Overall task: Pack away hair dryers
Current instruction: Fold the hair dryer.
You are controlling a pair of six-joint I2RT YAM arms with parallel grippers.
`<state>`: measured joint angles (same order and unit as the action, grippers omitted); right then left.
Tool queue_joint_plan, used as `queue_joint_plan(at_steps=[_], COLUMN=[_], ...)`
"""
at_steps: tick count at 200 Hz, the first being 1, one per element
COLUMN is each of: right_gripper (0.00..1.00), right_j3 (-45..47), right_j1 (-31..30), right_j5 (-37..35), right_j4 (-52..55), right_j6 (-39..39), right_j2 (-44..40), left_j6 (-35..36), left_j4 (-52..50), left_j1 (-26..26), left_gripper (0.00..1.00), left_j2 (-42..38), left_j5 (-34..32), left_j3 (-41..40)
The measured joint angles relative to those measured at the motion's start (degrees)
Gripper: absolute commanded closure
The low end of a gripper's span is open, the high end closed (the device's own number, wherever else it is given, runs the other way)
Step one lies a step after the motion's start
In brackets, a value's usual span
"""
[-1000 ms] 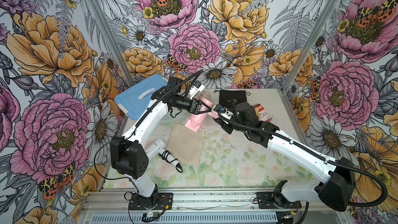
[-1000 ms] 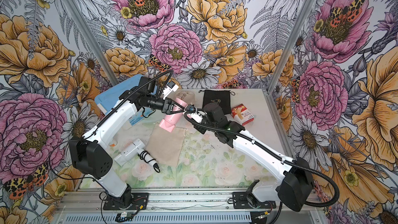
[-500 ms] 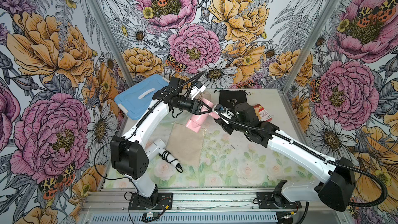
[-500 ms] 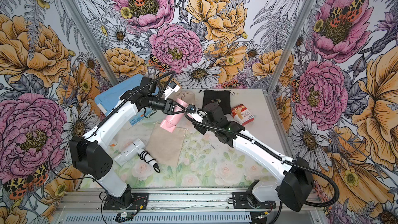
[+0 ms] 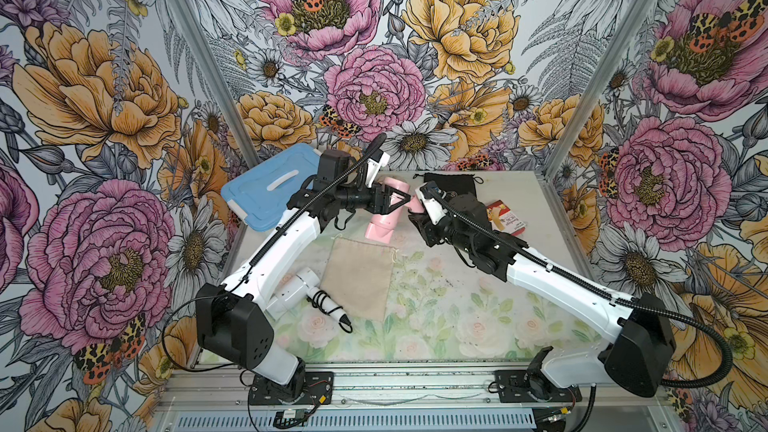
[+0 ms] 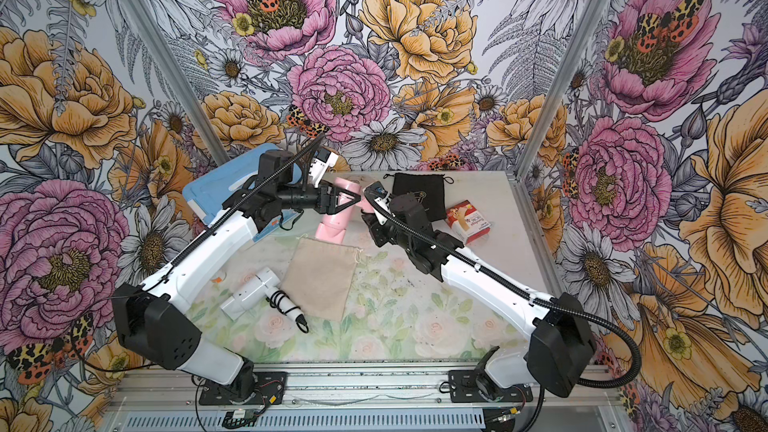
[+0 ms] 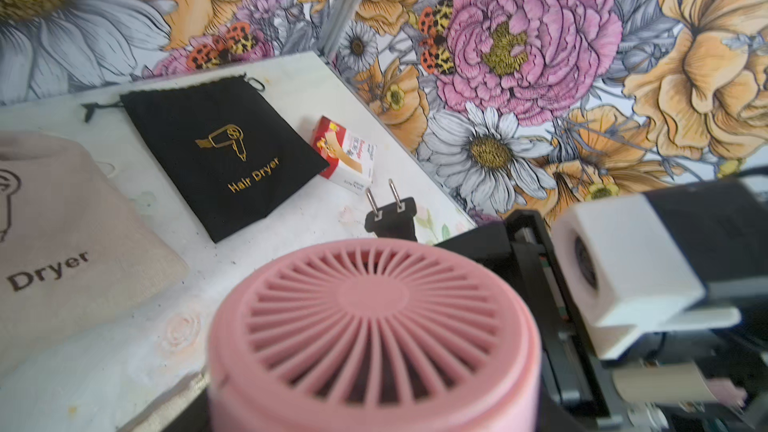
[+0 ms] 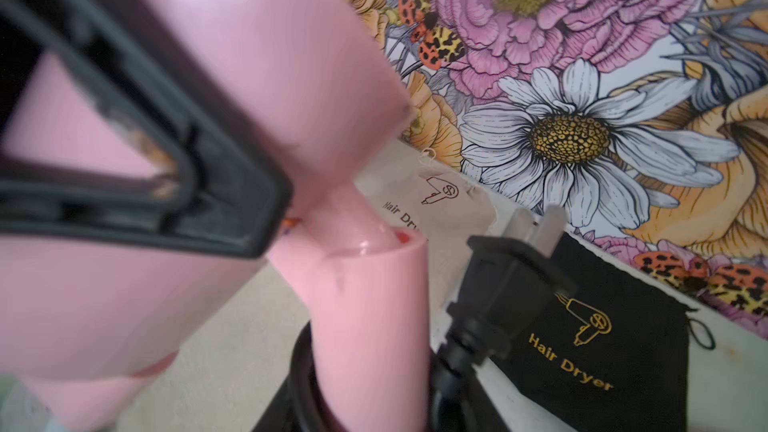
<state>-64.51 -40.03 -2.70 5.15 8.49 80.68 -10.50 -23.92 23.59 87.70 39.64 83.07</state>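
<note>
Facing inward, left end effector (image 5: 400,201) and right end effector (image 5: 417,214) grip pink dryer (image 5: 380,227).

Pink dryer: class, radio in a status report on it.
Left claw shut on pink dryer barrel; right claw shut on its handle. Plug sticks up beside handle. Beige pouch lies flat nearby.
</note>
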Motion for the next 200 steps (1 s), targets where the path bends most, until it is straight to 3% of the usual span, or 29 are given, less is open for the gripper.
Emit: queue_joint_plan(at_steps=[55, 88, 105, 166, 200], right_gripper=[0.89, 0.85, 0.79, 0.4, 0.34], right_j3=[-0.17, -0.17, -0.17, 0.96, 3.85], right_j1=[0.26, 0.26, 0.26, 0.26, 0.63], right_j5=[-2.6, -2.73, -2.75, -3.32, -4.87], right_j4=[-5.84, -8.85, -8.85, -7.15, -6.36], right_j6=[17.22, 22.1, 22.56, 22.56, 22.47], right_j2=[3.41, 4.63, 4.63, 2.27, -1.44], left_j6=[-4.2, -6.12, -6.49, -8.61, -9.68], left_j4=[10.58, 14.82, 15.61, 16.22, 16.44], left_j1=[1.9, 2.05, 2.16, 2.6, 3.17], left_gripper=[0.7, 0.69, 0.69, 0.68, 0.66], left_j2=[0.0, 0.11, 0.13, 0.31, 1.36], left_j5=[-6.67, -8.28, -8.55, -7.28, -5.44], left_j3=[-4.15, -5.62, -5.86, -5.92, -5.95])
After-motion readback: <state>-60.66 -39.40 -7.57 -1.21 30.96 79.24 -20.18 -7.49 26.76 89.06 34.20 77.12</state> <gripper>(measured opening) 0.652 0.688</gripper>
